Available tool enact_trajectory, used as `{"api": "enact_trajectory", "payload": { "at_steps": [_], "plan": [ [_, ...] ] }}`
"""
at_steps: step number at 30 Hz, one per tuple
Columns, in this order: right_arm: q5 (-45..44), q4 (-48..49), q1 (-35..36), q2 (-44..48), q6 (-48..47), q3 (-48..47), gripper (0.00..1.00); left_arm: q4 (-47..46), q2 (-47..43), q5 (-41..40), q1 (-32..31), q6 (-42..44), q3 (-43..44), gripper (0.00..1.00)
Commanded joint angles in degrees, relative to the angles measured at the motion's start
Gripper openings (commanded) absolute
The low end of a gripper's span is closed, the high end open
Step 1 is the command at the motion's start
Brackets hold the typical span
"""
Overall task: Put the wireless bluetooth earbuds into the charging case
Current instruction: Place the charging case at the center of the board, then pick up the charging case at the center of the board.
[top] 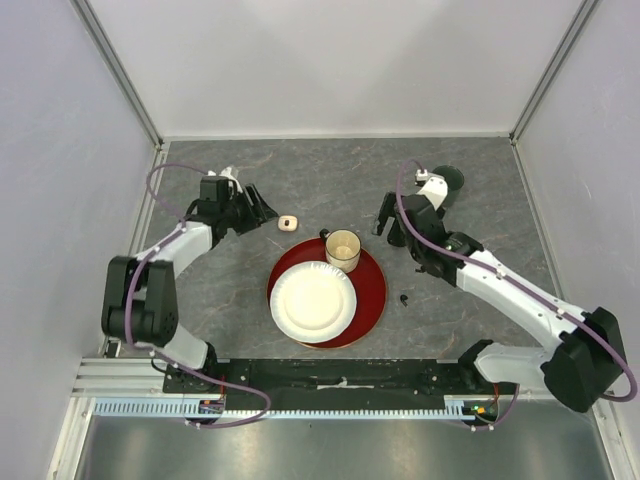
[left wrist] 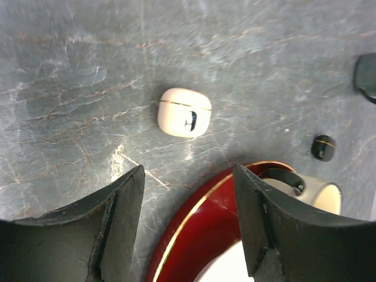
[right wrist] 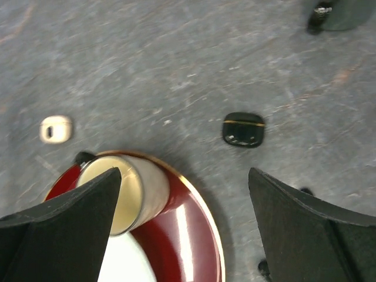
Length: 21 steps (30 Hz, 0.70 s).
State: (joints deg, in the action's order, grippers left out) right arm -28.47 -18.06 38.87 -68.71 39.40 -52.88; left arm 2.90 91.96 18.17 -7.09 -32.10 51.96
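- Top view: a grey marbled table (top: 330, 175) holds a round red tray (top: 372, 300). On the tray sit a white paper plate (top: 313, 302) and, at its far edge, a tan cup (top: 342, 250).
- The left gripper (top: 262, 210) hangs left of the tray. A small white rounded charging case (top: 288, 222) lies on the table just beside its tips.
- The right gripper (top: 388, 226) hangs right of the cup.
- A tiny black earbud (top: 404, 298) lies on the table just right of the tray. The cup's black handle is on its far left side. The white earbuds cannot be made out.
- Left wrist view: the left gripper's fingers (left wrist: 120, 223) are spread with nothing between them. The white case, lid shut, lies on the table ahead of them, not touching. A small black rounded charging case (left wrist: 323, 147) with a gold seam lies farther right, near the cup.
- Right wrist view: the right gripper's jaws stand wide apart and empty. The black case lies shut on the bare table ahead of them. The cup and tray are at lower left, and the white case is at far left.
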Motion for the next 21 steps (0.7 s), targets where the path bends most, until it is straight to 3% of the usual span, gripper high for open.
{"api": "enact_trajectory", "payload": {
  "at_steps": [1, 3, 7, 12, 21],
  "plan": [
    [5.24, -1.62, -6.16, -3.61, -0.54, -0.91, 0.96, 0.53, -10.82, -2.45, 0.15, 4.58, -1.77, 0.68],
    [8.24, -0.75, -9.6, -5.03, -3.34, -0.91, 0.96, -0.25, -16.52, -2.35, 0.15, 5.2, -2.92, 0.68],
    [18.25, 7.41, -11.62, -7.05, -18.25, 2.95, 0.97, -6.74, -24.98, 7.39, 0.15, 7.75, -7.13, 0.68],
    [17.83, 14.17, -12.07, -11.62, -27.6, 6.38, 0.97, -9.4, -31.31, 14.86, 0.15, 9.59, -9.77, 0.69],
    [15.29, 20.88, -13.56, -18.39, -29.38, 8.06, 0.95, -9.92, -34.48, 15.75, 0.15, 10.65, -11.36, 0.69]
  ]
}}
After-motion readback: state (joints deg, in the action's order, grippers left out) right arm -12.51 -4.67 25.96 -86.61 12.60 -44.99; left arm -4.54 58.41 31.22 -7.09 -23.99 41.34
